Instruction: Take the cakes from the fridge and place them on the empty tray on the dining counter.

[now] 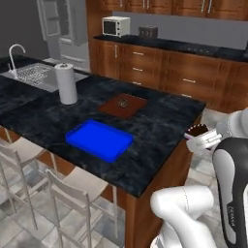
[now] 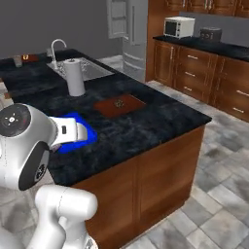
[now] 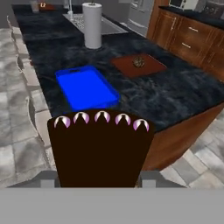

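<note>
Gripper (image 1: 201, 138) clamped on the dark brown cake slice (image 3: 100, 148), short of the blue tray (image 3: 86, 89). Best carry it level over the tray's rim, then lower gently inside.

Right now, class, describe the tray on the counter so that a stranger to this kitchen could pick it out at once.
Find the long black marbled dining counter with the sink at its far end. Near its stool-side edge lies the tray, flat, rectangular, low-rimmed, with nothing on it. Its bright blue colour sets it apart from the reddish-brown square board beside it and the upright white paper towel roll.
</note>
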